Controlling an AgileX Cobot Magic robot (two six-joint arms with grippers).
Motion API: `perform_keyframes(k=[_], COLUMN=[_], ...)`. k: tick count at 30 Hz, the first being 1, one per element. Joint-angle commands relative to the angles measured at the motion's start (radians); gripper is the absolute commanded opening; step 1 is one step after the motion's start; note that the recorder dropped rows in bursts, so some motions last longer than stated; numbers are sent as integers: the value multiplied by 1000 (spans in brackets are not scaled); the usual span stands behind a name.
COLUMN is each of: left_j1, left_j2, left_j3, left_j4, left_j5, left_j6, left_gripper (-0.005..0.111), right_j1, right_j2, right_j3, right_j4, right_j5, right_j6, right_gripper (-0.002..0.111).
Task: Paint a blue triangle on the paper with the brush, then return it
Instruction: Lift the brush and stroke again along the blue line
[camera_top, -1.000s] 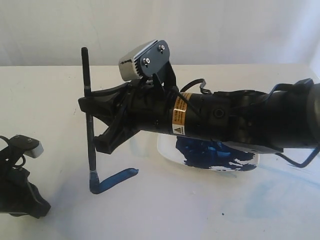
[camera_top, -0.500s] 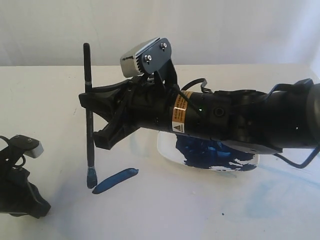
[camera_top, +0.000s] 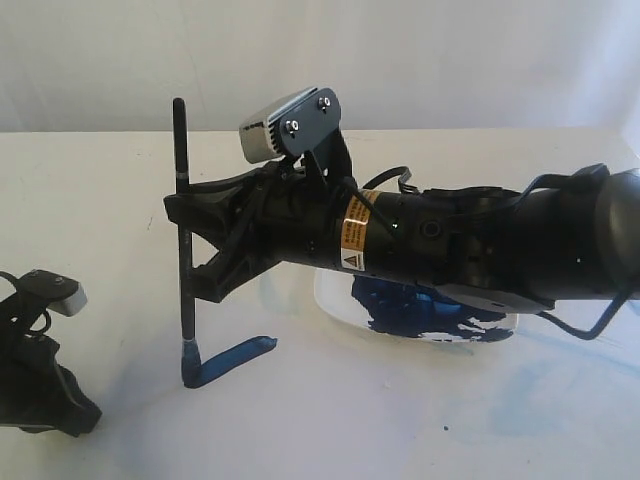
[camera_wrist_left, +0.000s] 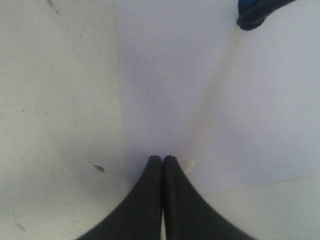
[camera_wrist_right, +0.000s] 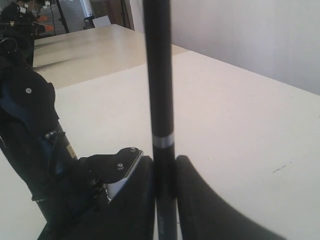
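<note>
My right gripper (camera_top: 183, 238) reaches across from the right and is shut on the brush (camera_top: 183, 290), which it holds upright. The black handle passes between the fingers (camera_wrist_right: 142, 190) in the right wrist view. The bristle tip (camera_top: 190, 372) rests on the paper (camera_top: 330, 410) at the left end of the blue mark (camera_top: 235, 356), which shows as one slanted dark blue stroke. My left gripper (camera_wrist_left: 162, 160) is shut and empty, its tips low over the paper (camera_wrist_left: 210, 110) near the sheet's edge. The stroke's end (camera_wrist_left: 255, 14) shows in that view too.
A white plate (camera_top: 330, 300) with a big dark blue paint blob (camera_top: 420, 308) lies under the right arm. Faint light-blue smears (camera_top: 520, 400) mark the surface at the right. The left arm (camera_top: 40, 385) sits at the lower left. Cream table (camera_wrist_left: 50, 100) borders the paper.
Half a second ago the brush tip was lifted just off the paper beside the stroke. It has come back down at the stroke's left end. The left arm is still.
</note>
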Motion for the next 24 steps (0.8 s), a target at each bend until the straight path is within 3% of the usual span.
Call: perform_keyframes(k=[1, 24], left_j1=[-9, -9], left_j2=[10, 10], left_j3=[8, 8], left_j4=[2, 2], left_j5=[31, 33], left_j6=[3, 3], left_gripper=[0, 0], right_j1=[0, 0], right_j2=[0, -33], right_j3=[-8, -8], right_j4=[-7, -64], right_j5=[17, 102], right_j6=[-5, 69], right_gripper=[0, 0])
